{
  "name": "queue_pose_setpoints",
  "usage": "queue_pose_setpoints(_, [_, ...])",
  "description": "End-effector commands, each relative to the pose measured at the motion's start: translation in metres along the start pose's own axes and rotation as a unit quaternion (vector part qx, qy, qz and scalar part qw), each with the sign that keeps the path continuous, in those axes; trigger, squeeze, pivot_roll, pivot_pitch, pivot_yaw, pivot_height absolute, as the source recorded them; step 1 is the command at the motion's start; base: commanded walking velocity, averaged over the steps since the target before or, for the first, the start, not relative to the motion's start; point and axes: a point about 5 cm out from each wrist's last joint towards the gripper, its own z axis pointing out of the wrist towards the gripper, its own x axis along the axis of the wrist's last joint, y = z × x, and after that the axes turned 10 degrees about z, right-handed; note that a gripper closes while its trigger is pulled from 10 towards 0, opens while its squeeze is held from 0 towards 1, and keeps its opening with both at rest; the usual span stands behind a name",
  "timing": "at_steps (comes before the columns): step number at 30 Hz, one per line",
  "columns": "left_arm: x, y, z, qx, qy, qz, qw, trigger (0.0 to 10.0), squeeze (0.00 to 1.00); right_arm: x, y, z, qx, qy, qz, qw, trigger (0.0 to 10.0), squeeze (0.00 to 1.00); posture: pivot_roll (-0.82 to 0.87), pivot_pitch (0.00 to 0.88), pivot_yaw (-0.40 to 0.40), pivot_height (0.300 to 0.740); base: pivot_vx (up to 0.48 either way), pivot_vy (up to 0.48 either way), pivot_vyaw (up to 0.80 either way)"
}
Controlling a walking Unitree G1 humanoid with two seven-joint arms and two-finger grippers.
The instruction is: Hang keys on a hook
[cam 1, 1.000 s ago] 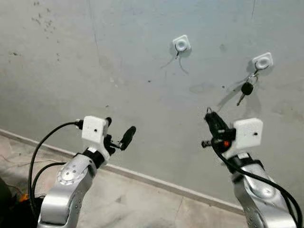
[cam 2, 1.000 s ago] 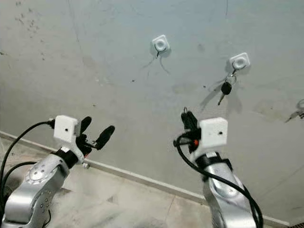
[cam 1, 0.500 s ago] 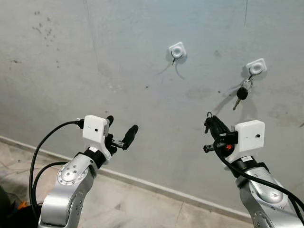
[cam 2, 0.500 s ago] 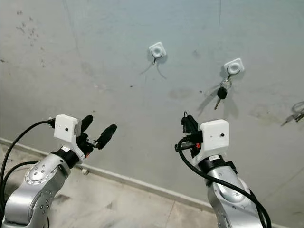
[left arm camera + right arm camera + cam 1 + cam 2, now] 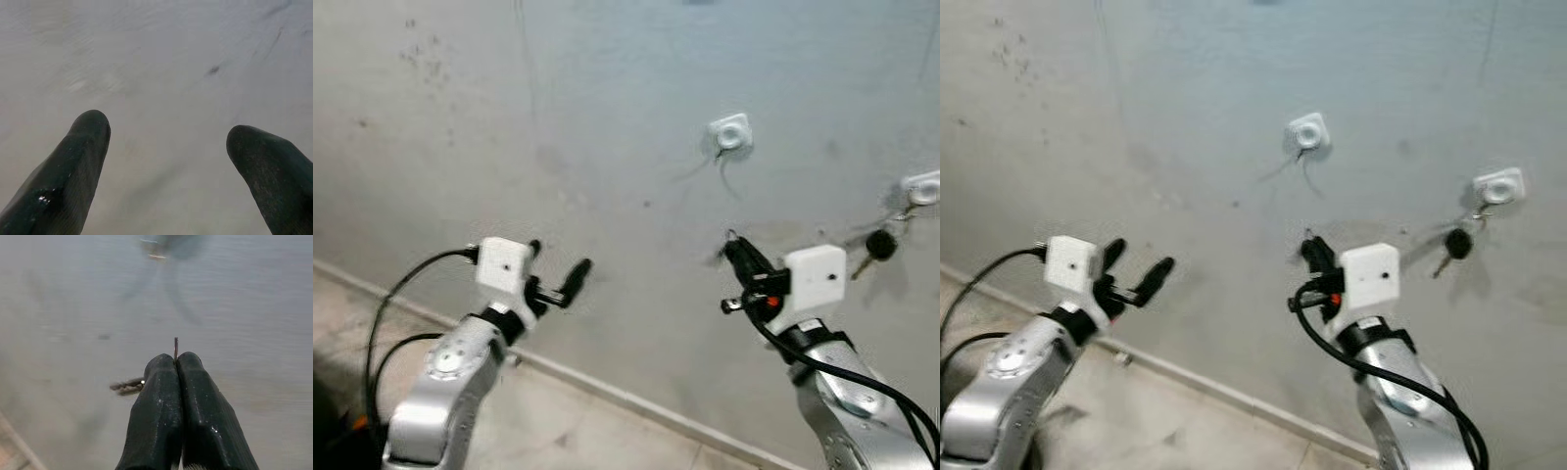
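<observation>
- Two hooks sit on the wall [image 5: 460,117]: an empty hook [image 5: 729,132] at about 12 o'clock from the right gripper [image 5: 736,257], and an occupied hook [image 5: 922,187] at its 2 o'clock, already holding a black-headed key [image 5: 878,244].
- Whole scene has slid rightward versus half a second ago, so that is camera motion, not the hooks moving; the occupied hook now sits at the frame edge, partly cut off.
- Empty hook now lies closer to straight above the right gripper, so alignment for hanging looks better; approach already begun, gap still clear.
- Right gripper: fingers clenched together on the keys [image 5: 175,348]; a thin metal ring edge pokes out at the tips, and a blurred dark bit [image 5: 128,386] hangs beside them, probably the key itself.
- Left gripper [image 5: 558,279]: fingers spread, holding nothing, pointed at bare wall, well apart from both hooks.
- Hard to tell: how many keys are held, ring orientation, and the empty hook's prong shape; head views are motion-blurred, right wrist view smears the hook [image 5: 155,245].
</observation>
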Motion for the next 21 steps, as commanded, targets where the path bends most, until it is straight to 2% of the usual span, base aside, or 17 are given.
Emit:
queue_pose_setpoints(1, [0.002,0.008,0.002,-0.021,0.002,-0.003,1.0,10.0,0.0,0.002,0.003,-0.002,-0.01,0.002,-0.002,1.0,10.0,0.0,0.14,0.0,-0.04,0.74,0.304,0.0,0.0])
queue_pose_setpoints(4, [0.002,0.008,0.002,-0.019,0.007,-0.013,1.0,10.0,0.0,0.001,0.002,-0.002,-0.01,0.001,0.0,1.0,10.0,0.0,0.14,0.0,-0.04,0.74,0.203,0.0,0.0])
queue_pose_setpoints(8, [0.002,0.008,0.002,-0.02,0.004,-0.005,1.0,10.0,0.0,0.001,0.001,-0.001,-0.007,0.001,0.001,1.0,10.0,0.0,0.15,0.0,-0.04,0.74,0.0,0.0,0.0])
queue_pose_setpoints(11, [0.0,0.005,0.0,-0.012,0.006,0.038,0.999,10.0,0.0,0.001,-0.001,0.0,-0.002,0.007,0.006,1.0,10.0,0.0,0.15,0.0,-0.041,0.74,0.0,0.0,0.0])
queue_pose_setpoints(13, [-0.001,0.001,-0.004,0.002,0.017,0.089,0.996,10.0,0.0,0.003,-0.004,0.001,0.008,0.019,0.009,1.0,10.0,0.0,0.15,0.0,-0.041,0.74,0.0,0.0,0.0])
queue_pose_setpoints(15, [0.001,0.0,-0.006,0.011,0.026,0.109,0.994,10.0,0.0,0.004,-0.007,0.0,0.021,0.023,0.02,0.999,10.0,0.0,0.15,0.0,-0.044,0.74,0.0,0.0,0.0])
queue_pose_setpoints(21, [0.005,0.0,-0.008,0.014,0.038,0.12,0.992,10.0,0.0,0.003,-0.015,0.0,0.058,0.018,0.026,0.998,10.0,0.0,0.16,0.0,-0.047,0.74,0.0,0.0,0.0])
